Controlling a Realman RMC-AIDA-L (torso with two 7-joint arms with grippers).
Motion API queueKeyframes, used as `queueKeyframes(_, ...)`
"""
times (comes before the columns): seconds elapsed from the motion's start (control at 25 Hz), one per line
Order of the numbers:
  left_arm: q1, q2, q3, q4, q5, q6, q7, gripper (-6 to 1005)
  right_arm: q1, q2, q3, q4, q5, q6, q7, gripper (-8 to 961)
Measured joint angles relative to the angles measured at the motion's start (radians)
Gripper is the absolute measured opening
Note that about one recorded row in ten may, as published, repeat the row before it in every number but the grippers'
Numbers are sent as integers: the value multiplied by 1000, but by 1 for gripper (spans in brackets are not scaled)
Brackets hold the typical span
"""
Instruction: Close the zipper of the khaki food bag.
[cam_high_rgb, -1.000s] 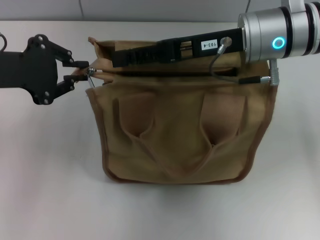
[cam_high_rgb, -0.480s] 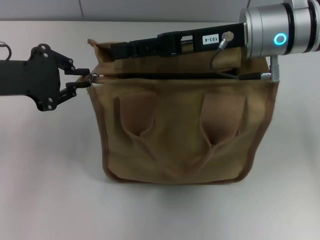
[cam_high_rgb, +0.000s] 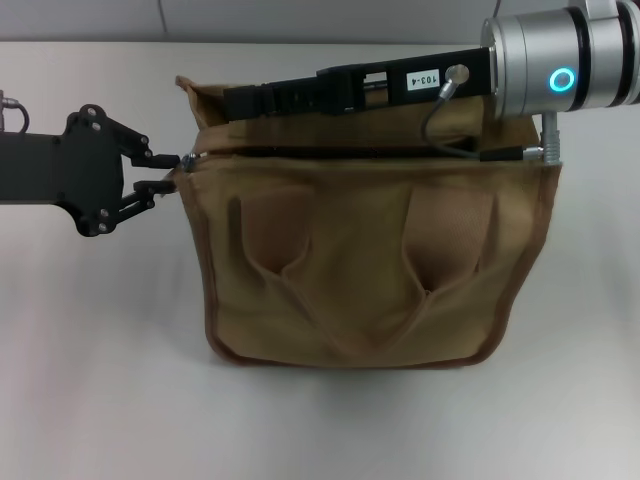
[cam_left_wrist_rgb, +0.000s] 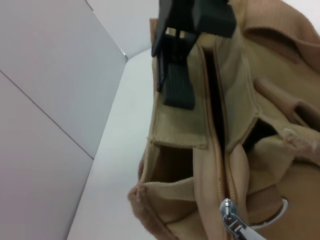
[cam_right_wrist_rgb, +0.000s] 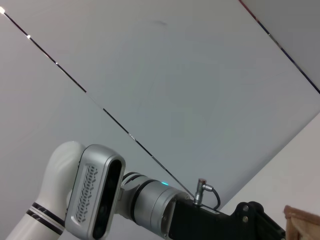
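Note:
The khaki food bag (cam_high_rgb: 360, 260) stands upright in the middle of the table, handles hanging down its near side. Its zipper (cam_left_wrist_rgb: 220, 150) runs along the top. The silver pull tab (cam_high_rgb: 188, 158) sits at the bag's left top corner and shows again in the left wrist view (cam_left_wrist_rgb: 231, 216). My left gripper (cam_high_rgb: 172, 171) is at that corner, shut on the pull tab. My right gripper (cam_high_rgb: 232, 101) reaches across the bag's top from the right. It is open at the upright end flap (cam_left_wrist_rgb: 177, 127) at the back left, where its black fingers (cam_left_wrist_rgb: 177, 87) press the cloth.
The bag rests on a white table (cam_high_rgb: 100, 350) with bare surface on all sides. A grey wall (cam_high_rgb: 300, 18) runs behind it. The right wrist view shows the wall, my left arm (cam_right_wrist_rgb: 100, 200) and a bit of the bag's corner (cam_right_wrist_rgb: 302, 220).
My left gripper has shifted down toward the near side, and the pull tab with the bag's left corner followed it. The right arm rose slightly, then stayed still.

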Motion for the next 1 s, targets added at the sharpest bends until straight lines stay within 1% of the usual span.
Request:
queueKeyframes(0.2, -24, -1, -11, -75, -22, -13, -27, 222, -8, 0, 0, -11, 0, -6, 0, 600)
queueKeyframes(0.24, -24, -1, -11, -75, -22, -13, -27, 224, -8, 0, 0, -11, 0, -6, 0, 599)
queueKeyframes(0.28, -40, -1, -41, -125, -27, -24, -28, 226, -8, 0, 0, -12, 0, -6, -2, 598)
queueKeyframes(0.32, -40, -1, -41, -125, -27, -24, -28, 256, -8, 0, 0, -12, 0, -6, -2, 598)
queueKeyframes(0.4, -54, 0, -87, -157, -29, -26, -28, 316, -9, 0, 0, -12, 0, -6, -3, 596)
queueKeyframes(0.52, -64, 4, -133, -198, -41, -13, -31, 406, -10, 0, 0, -12, 0, -7, -3, 594)
queueKeyframes(0.76, -76, 14, -144, -296, -65, 18, -8, 596, -15, 0, 0, -12, 0, -7, -9, 589)
queueKeyframes(0.92, -79, 16, -149, -320, -74, 24, 23, 512, -17, 0, 0, -12, 0, -15, -11, 586)
queueKeyframes(0.96, -70, 14, -150, -321, -95, 28, 46, 491, -18, 0, 0, -13, 0, -22, -12, 586)
queueKeyframes(1.0, -66, 14, -150, -321, -102, 29, 54, 416, -18, 0, 0, -13, 0, -22, -12, 585)
